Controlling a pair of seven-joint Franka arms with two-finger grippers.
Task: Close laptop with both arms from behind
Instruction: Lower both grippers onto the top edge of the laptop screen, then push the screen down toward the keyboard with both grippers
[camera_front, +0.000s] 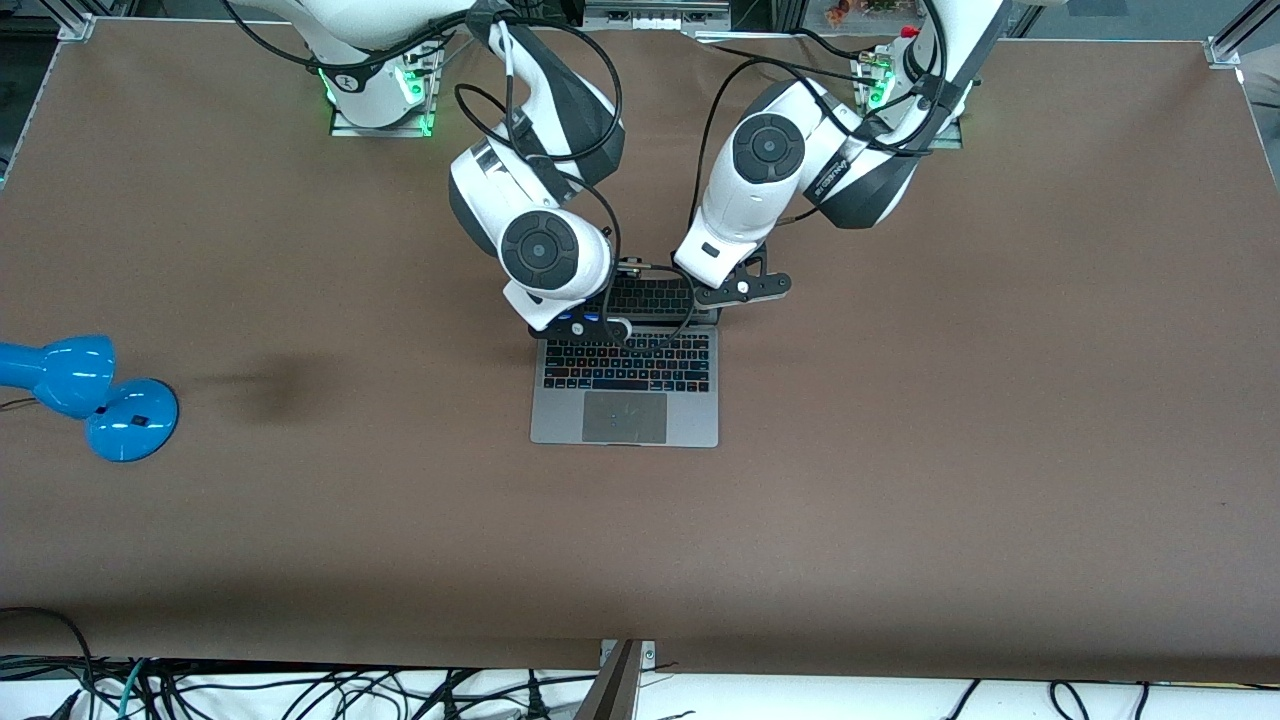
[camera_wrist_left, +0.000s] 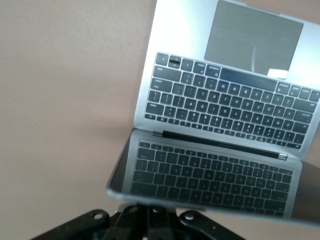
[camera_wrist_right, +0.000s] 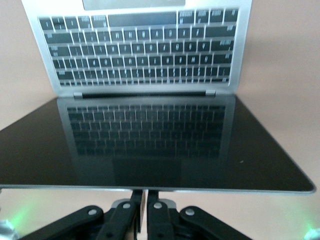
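One laptop sits open near the middle of the table, somewhat closer to the edge where the two arm bases stand, its trackpad toward the front camera and its screen leaning back from the keyboard, whose keys mirror in the black glass. Two arms reach down to the lid's top edge from the base side. The left gripper has its fingers pressed together, just at the lid's top rim near the corner toward the left arm's end. The right gripper is likewise pinched closed on nothing, at the rim toward the right arm's end. One blue lamp lies at the table's edge on the right arm's end.
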